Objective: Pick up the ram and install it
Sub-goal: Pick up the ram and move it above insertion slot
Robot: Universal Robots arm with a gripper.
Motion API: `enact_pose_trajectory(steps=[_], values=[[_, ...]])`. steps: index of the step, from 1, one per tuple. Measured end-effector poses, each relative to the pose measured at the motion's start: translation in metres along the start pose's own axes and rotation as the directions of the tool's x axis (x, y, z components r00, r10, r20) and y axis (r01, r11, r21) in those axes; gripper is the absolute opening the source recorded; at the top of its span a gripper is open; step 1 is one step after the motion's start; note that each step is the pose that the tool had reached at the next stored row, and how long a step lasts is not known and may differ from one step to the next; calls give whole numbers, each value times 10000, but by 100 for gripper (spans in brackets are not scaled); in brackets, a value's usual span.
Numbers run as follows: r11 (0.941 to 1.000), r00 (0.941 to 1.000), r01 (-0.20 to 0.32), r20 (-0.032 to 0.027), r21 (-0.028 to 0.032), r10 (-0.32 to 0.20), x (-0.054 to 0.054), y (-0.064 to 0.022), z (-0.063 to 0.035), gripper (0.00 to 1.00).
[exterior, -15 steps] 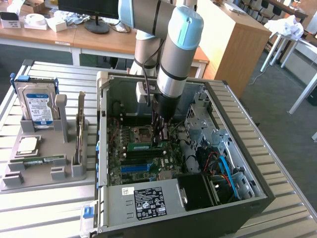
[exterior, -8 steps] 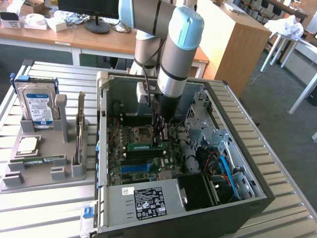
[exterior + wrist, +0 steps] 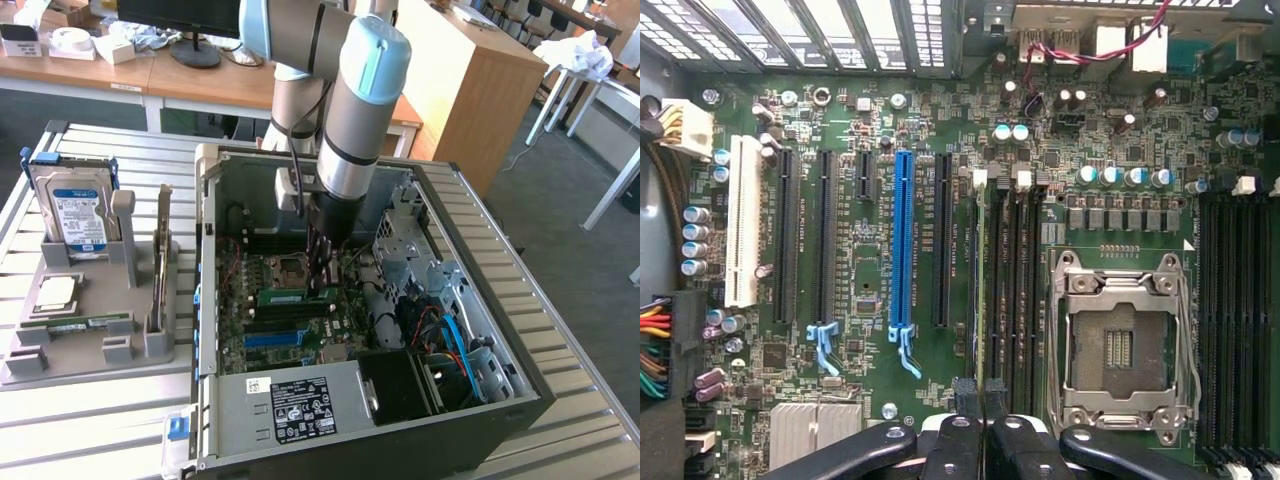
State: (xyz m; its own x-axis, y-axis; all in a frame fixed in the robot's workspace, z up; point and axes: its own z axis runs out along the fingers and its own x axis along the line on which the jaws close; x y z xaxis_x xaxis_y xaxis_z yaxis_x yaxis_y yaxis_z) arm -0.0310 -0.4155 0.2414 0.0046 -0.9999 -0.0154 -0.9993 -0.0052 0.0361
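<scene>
Ram pinched edge-up in the nearly shut gripper, low over the slots, at six o'clock from the socket in the exterior view. Install step, I'd say: seating wants it square, pressed evenly.

Dull grey metal case; matt green circuit-board ram; glossy blue plastic slot.

Jaws: mine, inside the case, clamped on the ram over the motherboard.
Ram: beside the socket.
Holder: on the surface, exterior view's left of the case.
</scene>
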Motion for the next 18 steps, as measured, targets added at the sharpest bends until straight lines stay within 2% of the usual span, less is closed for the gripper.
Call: enact_pose_trajectory(steps=[18], values=[[10000,10000,0,0,0,0,14,-2,58,12]])
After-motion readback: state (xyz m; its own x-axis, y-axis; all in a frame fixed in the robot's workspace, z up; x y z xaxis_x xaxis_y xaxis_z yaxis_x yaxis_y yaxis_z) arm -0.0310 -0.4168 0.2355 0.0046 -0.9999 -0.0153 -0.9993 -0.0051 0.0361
